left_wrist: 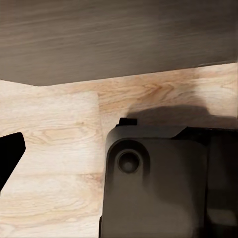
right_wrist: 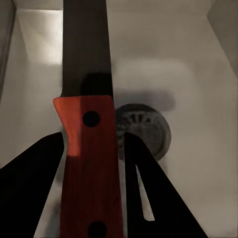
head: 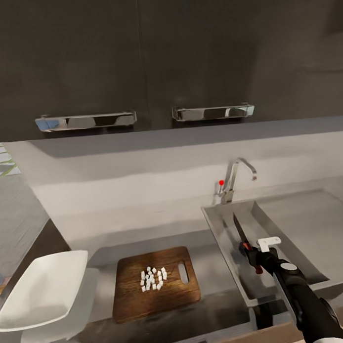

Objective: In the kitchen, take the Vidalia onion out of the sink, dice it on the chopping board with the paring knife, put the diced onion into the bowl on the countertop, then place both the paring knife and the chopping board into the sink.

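The brown chopping board (head: pixel 134 296) lies on the dark countertop (head: pixel 214 276) with a small heap of pale diced onion (head: pixel 153 279) at its middle. To its left stands the white square bowl (head: pixel 44 289), with nothing in it. My right gripper (head: pixel 253 257) hangs over the steel sink (head: pixel 220 229), shut on the red handle of the paring knife (head: pixel 239 229). In the right wrist view the paring knife (right_wrist: pixel 87 148) sits between the fingers, its dark blade pointing away over the drain (right_wrist: pixel 146 131). One dark fingertip (left_wrist: pixel 10 153) of my left gripper shows above the pale wooden floor.
A chrome tap (head: pixel 236 176) with a red knob stands behind the sink basin. The flat drainer (head: pixel 311 221) stretches to the right. Dark wall cabinets with chrome handles (head: pixel 85 120) hang above the counter. The robot's dark base (left_wrist: pixel 158 183) shows below the left wrist.
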Tool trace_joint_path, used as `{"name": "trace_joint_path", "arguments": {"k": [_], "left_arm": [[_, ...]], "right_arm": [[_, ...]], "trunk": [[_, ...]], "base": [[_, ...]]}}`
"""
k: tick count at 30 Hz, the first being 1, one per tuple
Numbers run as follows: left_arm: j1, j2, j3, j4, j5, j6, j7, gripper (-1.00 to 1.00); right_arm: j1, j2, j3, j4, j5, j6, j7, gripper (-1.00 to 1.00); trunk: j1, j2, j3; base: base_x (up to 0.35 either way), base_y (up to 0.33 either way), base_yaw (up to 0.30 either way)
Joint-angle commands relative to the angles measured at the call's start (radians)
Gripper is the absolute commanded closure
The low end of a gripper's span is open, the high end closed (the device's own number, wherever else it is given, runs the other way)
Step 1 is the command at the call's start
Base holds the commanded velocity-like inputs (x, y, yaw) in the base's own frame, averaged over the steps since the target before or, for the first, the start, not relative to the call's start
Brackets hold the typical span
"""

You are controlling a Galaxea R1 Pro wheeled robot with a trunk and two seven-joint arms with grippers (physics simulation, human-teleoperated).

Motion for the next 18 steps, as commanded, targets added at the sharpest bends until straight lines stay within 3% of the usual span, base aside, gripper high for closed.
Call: {"name": "trace_joint_path", "arguments": {"k": [1,7,18], "left_arm": [[-0.002,-0.001,-0.009,0.004,0.010,-0.007,0.001,-1.00],[-0.002,-0.001,-0.008,0.004,0.010,-0.008,0.001,-1.00],[-0.002,-0.001,-0.006,0.000,0.012,-0.009,0.002,-1.00]], "right_arm": [[-0.001,0.000,-0.002,-0.002,0.012,0.005,0.010,1.00],[-0.001,0.002,-0.001,-0.002,0.020,0.004,0.010,1.00],[-0.001,0.000,-0.002,-0.002,0.021,0.004,0.010,1.00]], "trunk": [[0.001,-0.002,-0.002],[0.001,-0.002,-0.002],[0.001,-0.002,-0.002]], "base": [[0.301,-0.029,0.000],[0.231,-0.010,0.000],[0.019,0.000,0.000]]}}
